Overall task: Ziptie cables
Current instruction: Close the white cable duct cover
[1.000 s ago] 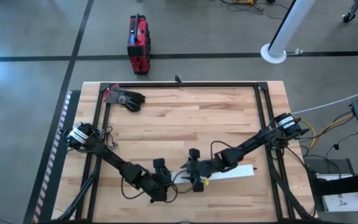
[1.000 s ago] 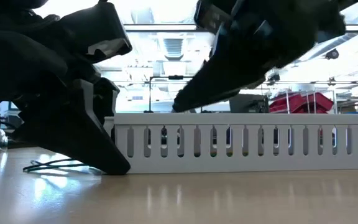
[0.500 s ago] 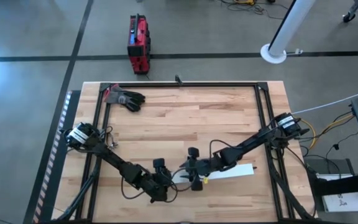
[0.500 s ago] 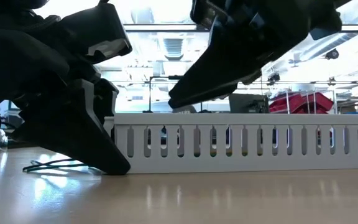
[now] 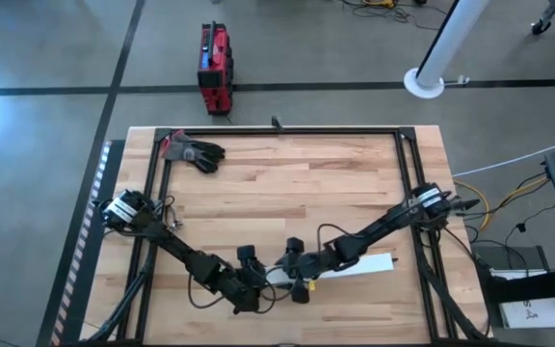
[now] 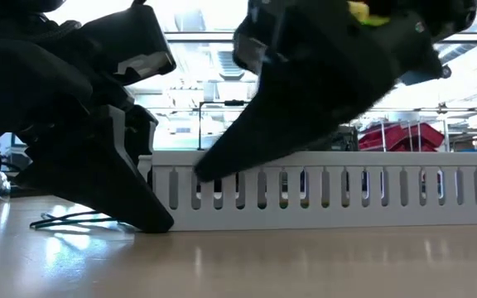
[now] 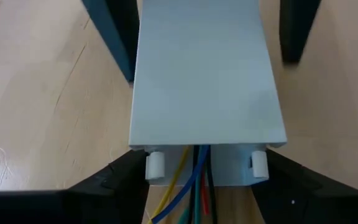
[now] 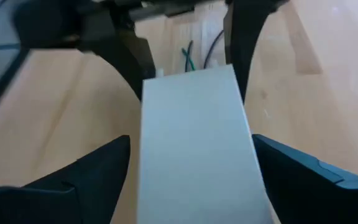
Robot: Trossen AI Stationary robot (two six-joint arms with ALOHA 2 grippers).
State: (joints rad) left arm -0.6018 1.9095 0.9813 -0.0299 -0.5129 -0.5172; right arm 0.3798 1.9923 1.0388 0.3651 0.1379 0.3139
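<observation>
A long white slotted duct [image 5: 340, 268] with a smooth lid lies near the table's front edge. Thin cables, yellow, blue, green and red [image 7: 190, 183], come out of its left end; green and dark ones [image 6: 73, 220] trail on the wood. My left gripper [image 5: 255, 281] is shut on that end of the duct [image 7: 204, 81]. My right gripper [image 5: 295, 275] stands open over the duct [image 8: 194, 143] close to the left gripper, one finger on each side, tips low [image 6: 214, 170]; whether it touches the duct, I cannot tell. My left gripper holds the duct's left end [image 7: 154, 163] between its two fingers [image 7: 114, 183], one on each long side, beside the small end tabs. The fingers come slanting down from the table's left, along the duct, and one fingertip [image 6: 149, 217] reaches the wood. The duct lies flat on the table.
A dark glove with a red cuff [image 5: 196, 151] lies at the table's far left corner. Black frame rails [image 5: 277, 132] run along the table's far, left and right sides. A red box [image 5: 215, 67] stands on the floor beyond the table.
My right gripper has gone toward the table's left edge along the duct and down, so its fingers now reach over the duct's slotted side near the left gripper. The duct and cables have stayed where they were.
</observation>
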